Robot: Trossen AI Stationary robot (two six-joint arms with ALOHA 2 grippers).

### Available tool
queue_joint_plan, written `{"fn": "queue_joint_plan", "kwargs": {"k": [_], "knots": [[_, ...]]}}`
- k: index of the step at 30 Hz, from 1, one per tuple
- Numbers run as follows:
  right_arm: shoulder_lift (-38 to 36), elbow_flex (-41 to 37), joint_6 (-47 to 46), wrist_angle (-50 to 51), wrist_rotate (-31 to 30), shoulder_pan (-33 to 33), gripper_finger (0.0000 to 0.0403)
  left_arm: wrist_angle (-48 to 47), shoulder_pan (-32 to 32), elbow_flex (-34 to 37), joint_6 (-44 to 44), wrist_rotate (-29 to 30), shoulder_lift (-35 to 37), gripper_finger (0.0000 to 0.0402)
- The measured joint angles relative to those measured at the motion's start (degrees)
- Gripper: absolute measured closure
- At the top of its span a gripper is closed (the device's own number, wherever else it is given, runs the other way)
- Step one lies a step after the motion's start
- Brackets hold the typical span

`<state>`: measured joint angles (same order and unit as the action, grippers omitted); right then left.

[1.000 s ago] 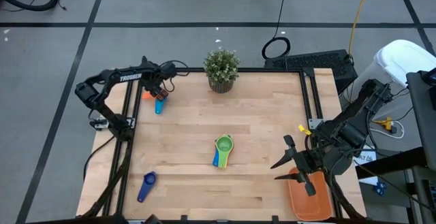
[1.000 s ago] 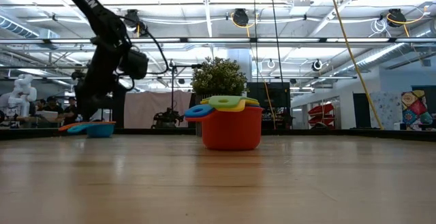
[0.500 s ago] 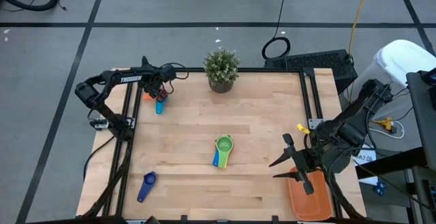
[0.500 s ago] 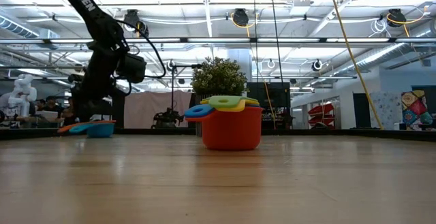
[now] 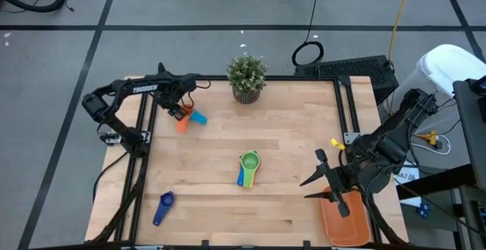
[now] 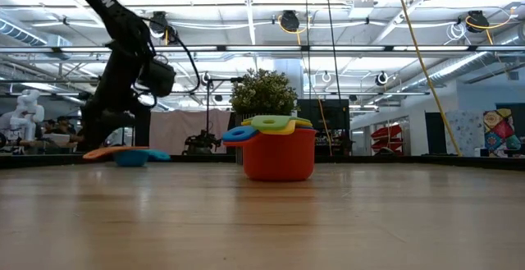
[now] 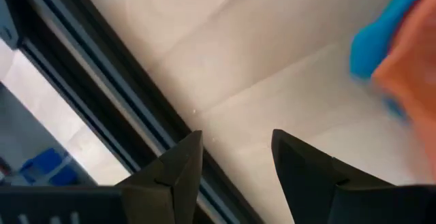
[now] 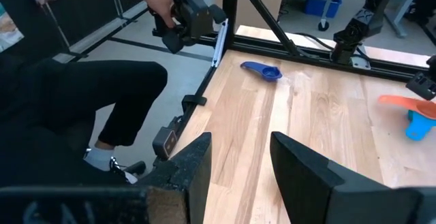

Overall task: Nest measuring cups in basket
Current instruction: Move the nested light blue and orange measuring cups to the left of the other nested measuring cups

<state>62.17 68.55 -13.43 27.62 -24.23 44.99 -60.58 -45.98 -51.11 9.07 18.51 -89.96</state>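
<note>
The central table surface [image 5: 288, 143] is open between three obstacles: the potted plant [image 5: 247, 77] at the far edge, the stacked measuring cups [image 5: 247, 166] near the middle, and the dark blue cup [image 5: 163, 207] near the front left corner. At the far left corner, the left gripper [image 5: 176, 107] and the orange cup [image 5: 182, 123] with the light blue cup [image 5: 197, 118] beside it occupy the passage next to the frame rail [image 5: 146, 140]. At the front right, the right gripper [image 5: 323, 181], fingers spread, stands over the far end of the basket [image 5: 345, 223], obstructing access to it from above.
</note>
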Motion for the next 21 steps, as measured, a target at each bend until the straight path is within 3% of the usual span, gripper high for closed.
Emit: {"fn": "queue_joint_plan", "kwargs": {"k": [10, 21], "knots": [[0.0, 0.0, -0.85, -0.02, 0.02, 0.0, 0.0259, 2.26, 1.54, -0.22, -2.41, 0.54, 4.97, 0.0222], [0.0, 0.0, 0.36, -0.02, 0.02, 0.0, 0.0259, 5.51, 9.05, -0.22, -6.85, 0.51, 5.36, 0.0222]]}}
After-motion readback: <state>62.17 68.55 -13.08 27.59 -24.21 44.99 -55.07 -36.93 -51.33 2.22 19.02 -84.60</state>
